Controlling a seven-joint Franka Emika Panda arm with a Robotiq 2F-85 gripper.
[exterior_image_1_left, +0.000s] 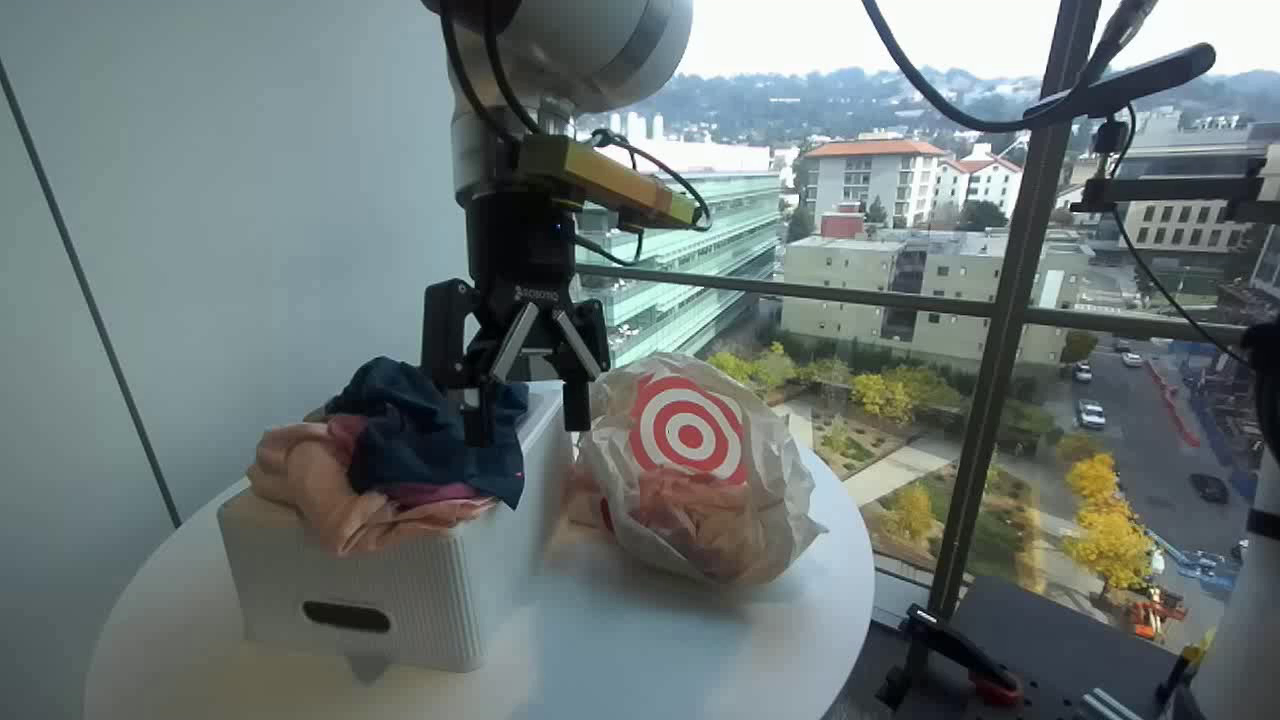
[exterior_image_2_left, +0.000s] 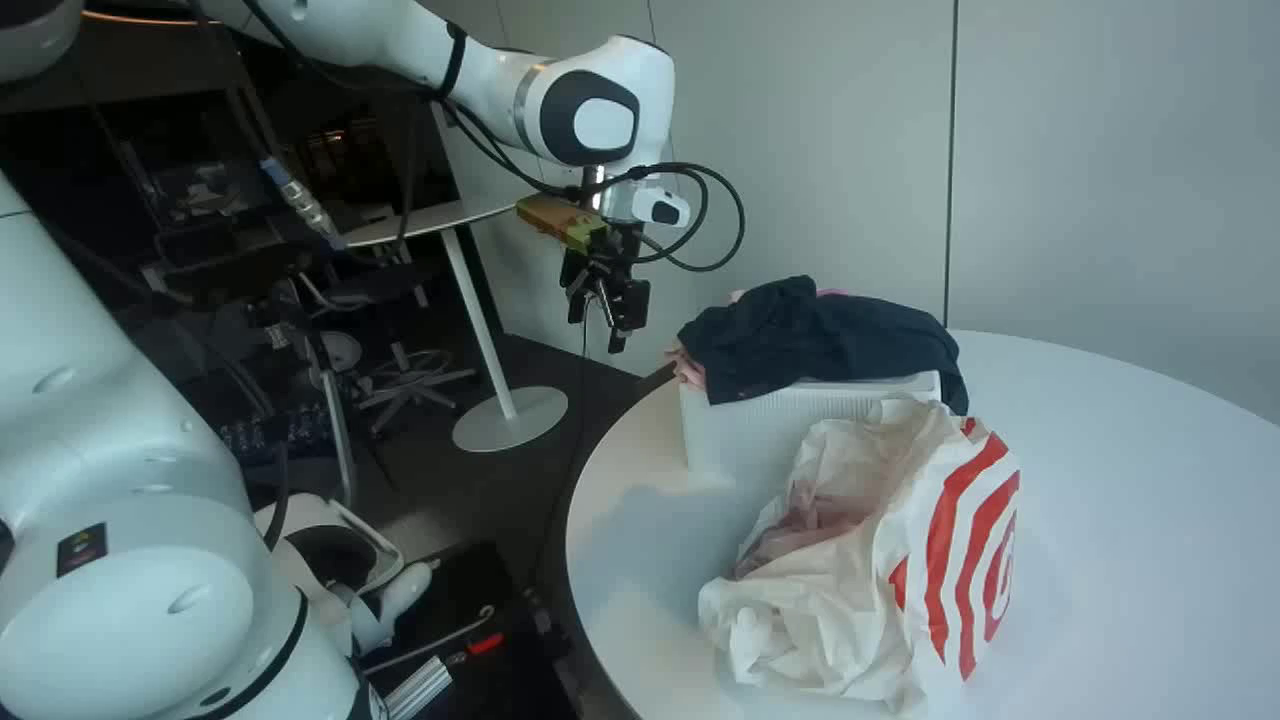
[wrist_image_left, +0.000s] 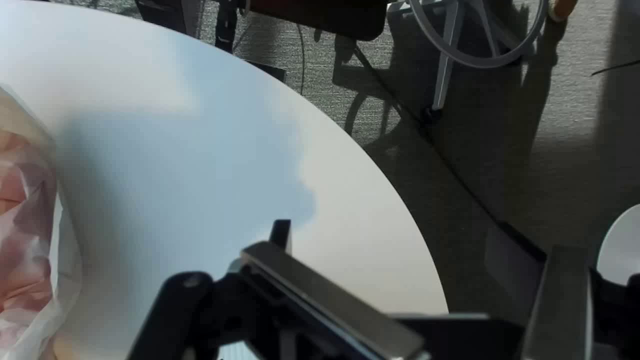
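The gripper (exterior_image_1_left: 527, 412) hangs in the air, its fingers (exterior_image_1_left: 577, 403) spread wide. Nearest it, apart from the fingers, clothes (exterior_image_2_left: 820, 335) lie heaped over a box (exterior_image_2_left: 780, 415). Farther from it, a bag (exterior_image_2_left: 850, 570) rests beside the box, both on the table (exterior_image_2_left: 1150, 490) lower than the gripper.

In an exterior view, a pale wall (exterior_image_1_left: 220, 180) is bounding the left and a window (exterior_image_1_left: 900, 299) is admitting daylight at right, while in an exterior view a pedestal table (exterior_image_2_left: 481, 330) is standing far left on a dark floor (exterior_image_2_left: 460, 500).
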